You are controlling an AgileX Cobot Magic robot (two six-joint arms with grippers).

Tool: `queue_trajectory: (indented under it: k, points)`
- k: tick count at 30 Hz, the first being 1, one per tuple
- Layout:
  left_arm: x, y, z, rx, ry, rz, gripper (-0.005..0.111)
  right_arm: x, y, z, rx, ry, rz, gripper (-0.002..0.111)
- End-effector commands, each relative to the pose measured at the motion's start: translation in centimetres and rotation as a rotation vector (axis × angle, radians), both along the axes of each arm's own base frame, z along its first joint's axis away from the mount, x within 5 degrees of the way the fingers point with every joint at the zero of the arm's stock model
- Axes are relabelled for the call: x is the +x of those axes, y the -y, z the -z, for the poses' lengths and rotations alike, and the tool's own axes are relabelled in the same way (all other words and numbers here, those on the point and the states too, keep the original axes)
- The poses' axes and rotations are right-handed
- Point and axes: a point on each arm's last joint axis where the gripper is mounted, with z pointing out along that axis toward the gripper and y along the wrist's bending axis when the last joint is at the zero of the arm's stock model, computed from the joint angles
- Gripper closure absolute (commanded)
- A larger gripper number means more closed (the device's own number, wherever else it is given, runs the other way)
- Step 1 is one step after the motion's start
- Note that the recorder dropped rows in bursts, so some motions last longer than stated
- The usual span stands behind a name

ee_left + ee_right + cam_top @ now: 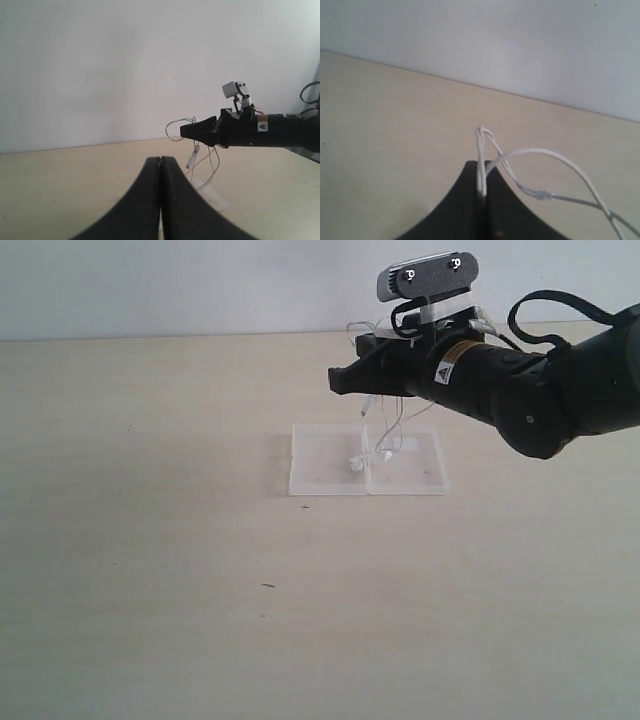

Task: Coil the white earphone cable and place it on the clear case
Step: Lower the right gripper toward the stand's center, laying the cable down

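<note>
Lab (plain table (150,570), blank wall (200,285))

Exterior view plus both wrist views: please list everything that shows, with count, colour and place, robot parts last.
earphone cable: one, white, pinched in the right gripper, with loops and earbuds hanging down over the middle of the case
case: one, clear, lying open and flat on the table below the right gripper
specks: two, dark, on the table nearer the camera than the case
table: one, pale beige, under everything
wall: one, whitish, behind the table
right gripper: one, black, shut on the earphone cable, raised above the case
right arm: one, black, reaching in from the right
wrist camera: one, grey, on top of the right arm
left gripper: one, black, shut and empty, away from the case
</note>
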Motion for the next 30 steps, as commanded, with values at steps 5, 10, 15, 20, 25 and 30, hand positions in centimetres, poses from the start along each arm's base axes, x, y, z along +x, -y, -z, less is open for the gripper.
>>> queue_trajectory:
  k: [5, 10, 15, 20, 25, 30]
  points:
    - [0.0, 0.0, 0.1, -0.011, -0.003, -0.001, 0.107, 0.2, -0.4, 1.5, 0.001, -0.039, -0.014, 0.108]
    - [0.0, 0.0, 0.1, -0.013, -0.004, -0.001, 0.107, 0.0, -0.6, 1.7, 0.008, -0.064, -0.046, 0.108]
    - [0.0, 0.0, 0.1, -0.012, -0.004, -0.001, 0.107, -0.1, -0.5, 2.0, 0.018, -0.115, -0.025, 0.108]
    - [0.0, 0.0, 0.1, -0.012, -0.004, -0.001, 0.107, -0.1, -0.4, 2.2, 0.004, -0.131, -0.022, 0.108]
    - [0.0, 0.0, 0.1, -0.011, -0.004, -0.001, 0.107, 0.5, -0.4, 3.3, -0.046, -0.265, 0.027, 0.108]
    - [0.0, 0.0, 0.1, -0.011, -0.004, -0.001, 0.107, 1.3, -0.5, 4.0, -0.099, -0.340, 0.054, 0.108]
